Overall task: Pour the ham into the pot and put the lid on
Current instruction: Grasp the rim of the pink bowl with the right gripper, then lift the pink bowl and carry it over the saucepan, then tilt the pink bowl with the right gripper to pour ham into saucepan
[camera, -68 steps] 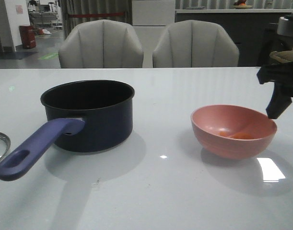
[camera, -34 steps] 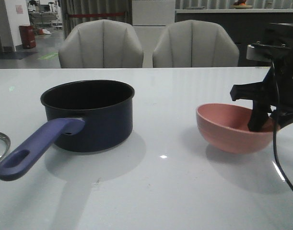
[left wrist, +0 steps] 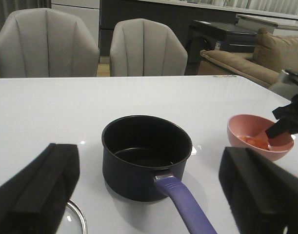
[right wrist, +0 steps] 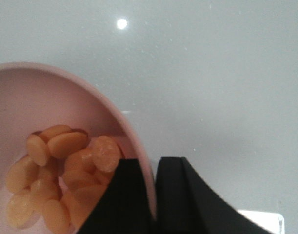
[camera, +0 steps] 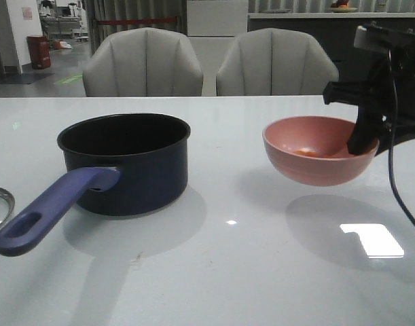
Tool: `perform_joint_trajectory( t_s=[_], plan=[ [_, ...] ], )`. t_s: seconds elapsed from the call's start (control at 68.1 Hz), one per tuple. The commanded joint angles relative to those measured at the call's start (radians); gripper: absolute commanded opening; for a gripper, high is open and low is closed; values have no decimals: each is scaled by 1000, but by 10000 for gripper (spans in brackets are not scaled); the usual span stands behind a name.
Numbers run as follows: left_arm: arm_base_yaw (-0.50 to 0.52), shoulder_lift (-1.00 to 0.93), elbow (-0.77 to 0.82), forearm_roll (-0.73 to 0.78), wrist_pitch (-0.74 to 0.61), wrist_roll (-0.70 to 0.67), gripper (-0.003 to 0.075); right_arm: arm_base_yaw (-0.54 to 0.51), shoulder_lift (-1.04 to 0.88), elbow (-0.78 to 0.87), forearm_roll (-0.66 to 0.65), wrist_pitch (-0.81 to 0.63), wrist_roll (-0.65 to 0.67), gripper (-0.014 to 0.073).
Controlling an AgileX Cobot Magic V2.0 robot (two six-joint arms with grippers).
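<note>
My right gripper [camera: 365, 144] is shut on the right rim of the pink bowl [camera: 316, 159] and holds it in the air, above its shadow on the table. In the right wrist view the gripper [right wrist: 153, 195] pinches the bowl wall [right wrist: 41, 97], one finger inside. Several orange-yellow ham pieces [right wrist: 66, 170] lie in the bowl, also seen in the front view [camera: 304, 153]. The dark navy pot [camera: 125, 163] with its purple-blue handle [camera: 51, 207] stands at the left, empty inside [left wrist: 146, 146]. The lid's metal rim [camera: 0, 204] shows at the left edge. My left gripper [left wrist: 149, 195] is open, in front of the pot.
Two grey chairs [camera: 142, 64] stand behind the white table [camera: 227, 272]. The lid edge [left wrist: 75, 219] lies on the table beside the left gripper's finger. A bright reflection [camera: 370, 239] sits on the table under the bowl.
My right gripper came down onto the bowl's rim, shut on it, and lifted the bowl off the table, carrying it a little left and up. The pot, lid and left gripper have not moved.
</note>
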Motion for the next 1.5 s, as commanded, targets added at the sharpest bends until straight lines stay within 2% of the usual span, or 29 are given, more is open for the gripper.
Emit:
perform_joint_trajectory(
  t_s=[0.0,0.103,0.367,0.514,0.617,0.837,1.101,1.219,1.351,1.483],
  plan=[
    [-9,10,-28,-12,-79,0,616,32,-70,-116,21,27,-98,139],
    [-9,10,-28,-12,-79,0,616,105,-61,-245,21,129,-146,139],
    [-9,10,-28,-12,-79,0,616,306,59,-556,21,227,-145,139],
    [-9,10,-28,-12,-79,0,616,354,182,-729,22,257,-145,139],
    [-9,10,-28,-12,-79,0,616,359,203,-763,24,215,-145,139],
    [-9,10,-28,-12,-79,0,616,366,155,-651,28,-96,-163,138],
    [-9,10,-28,-12,-79,0,616,429,113,-351,23,-695,-305,138],
    [-9,10,-28,-12,-79,0,616,462,125,-251,-47,-923,-363,138],
    [-9,10,-28,-12,-79,0,616,489,160,-201,-190,-1137,-437,138],
    [-9,10,-28,-12,-79,0,616,503,208,-197,-256,-1235,-568,138]
  ],
)
